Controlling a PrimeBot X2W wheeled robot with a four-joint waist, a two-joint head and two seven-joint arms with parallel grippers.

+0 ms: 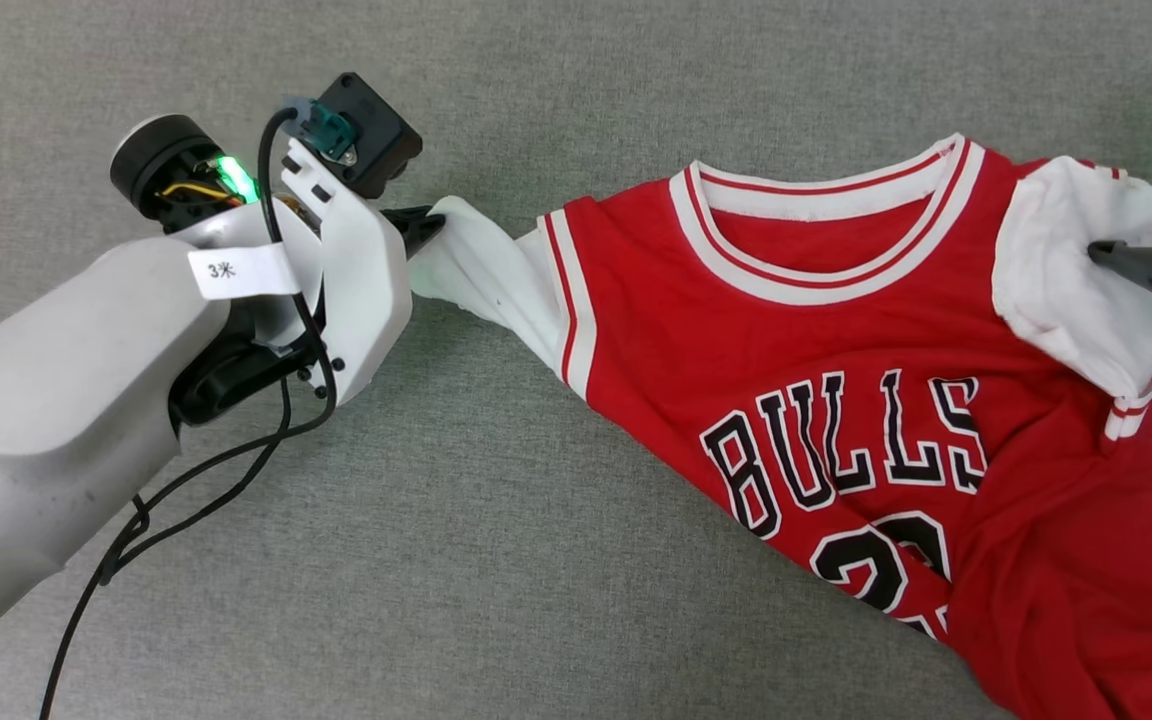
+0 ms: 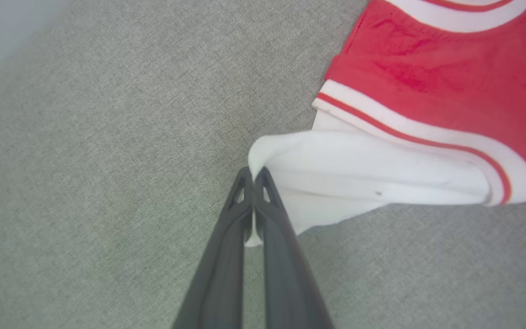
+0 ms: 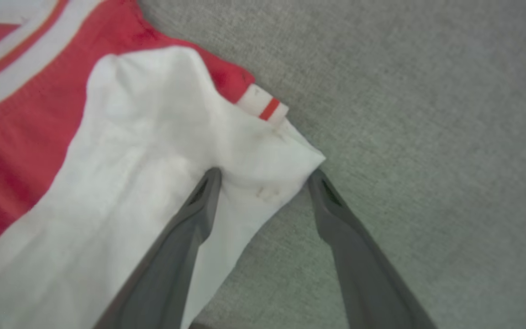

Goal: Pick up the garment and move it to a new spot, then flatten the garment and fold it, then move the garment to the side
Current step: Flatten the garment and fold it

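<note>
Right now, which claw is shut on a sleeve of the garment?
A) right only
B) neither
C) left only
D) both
C: the left claw is pinched shut on the garment's white sleeve, while the right claw stands open, its fingers spread at either side of the other sleeve's end.

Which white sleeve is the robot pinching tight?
The sleeve on the robot's left, stretched out straight: the left gripper is shut on its tip. The other sleeve lies bunched between the open fingers of the right gripper.
</note>
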